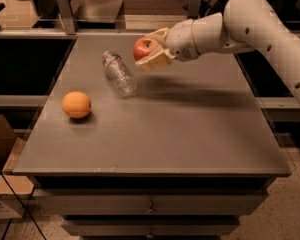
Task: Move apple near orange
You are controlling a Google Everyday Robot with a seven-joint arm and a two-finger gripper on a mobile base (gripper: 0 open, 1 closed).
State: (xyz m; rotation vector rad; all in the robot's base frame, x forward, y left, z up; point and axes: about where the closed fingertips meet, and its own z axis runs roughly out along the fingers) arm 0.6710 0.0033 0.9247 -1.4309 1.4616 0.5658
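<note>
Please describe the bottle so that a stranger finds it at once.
Look at the far half of the grey table. The bottle lies there on its side, between the orange and the raised gripper holding the apple. Only it is clear, not round.

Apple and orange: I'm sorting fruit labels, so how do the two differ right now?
The apple is red with a pale patch; the orange is plain orange. The apple is held aloft in the pincer, above the far side of the table; the orange rests on the table, left in the view. Both are round and similar in size.
</note>
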